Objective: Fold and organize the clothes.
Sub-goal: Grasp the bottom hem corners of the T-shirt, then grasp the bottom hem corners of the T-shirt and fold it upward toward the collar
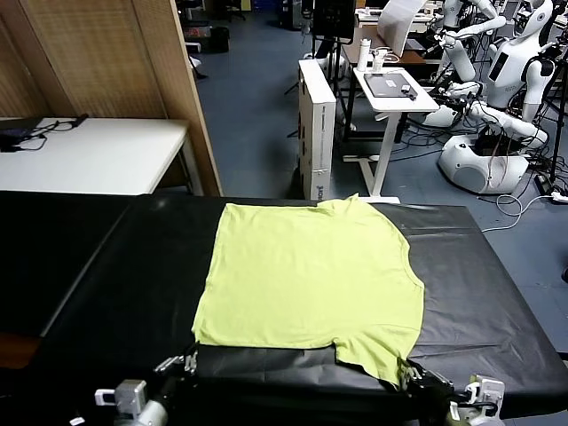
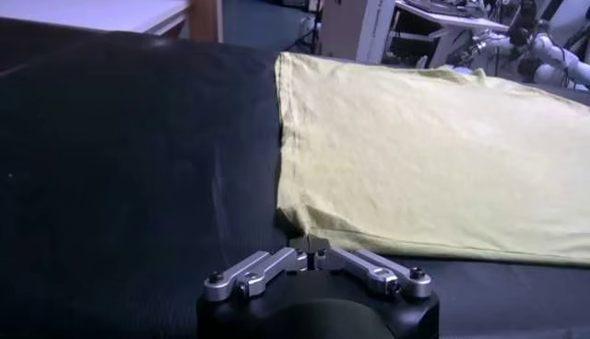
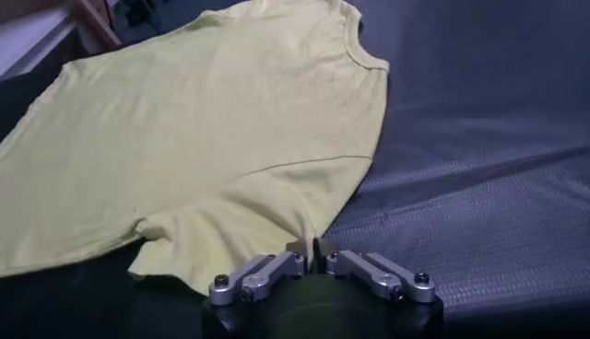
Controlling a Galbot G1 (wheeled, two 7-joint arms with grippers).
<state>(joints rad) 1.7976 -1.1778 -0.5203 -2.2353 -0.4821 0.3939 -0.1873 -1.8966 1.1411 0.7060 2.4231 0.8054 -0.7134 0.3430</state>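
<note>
The lime yellow-green T-shirt (image 1: 311, 275) lies flat on the black table (image 1: 106, 284), its collar (image 1: 342, 202) at the right side. My left gripper (image 1: 185, 362) is at the near left hem corner; in the left wrist view my gripper (image 2: 312, 247) is shut on the edge of the T-shirt (image 2: 415, 157). My right gripper (image 1: 410, 377) is at the near right sleeve tip; in the right wrist view my gripper (image 3: 312, 247) is shut on the sleeve edge of the T-shirt (image 3: 212, 129), which puckers toward it. The neck label is hidden.
A white table (image 1: 89, 151) and a wooden panel (image 1: 115, 62) stand at the back left. A white cabinet (image 1: 317, 124), a small stand with a laptop (image 1: 390, 89) and white robots (image 1: 497, 106) are beyond the table's far edge.
</note>
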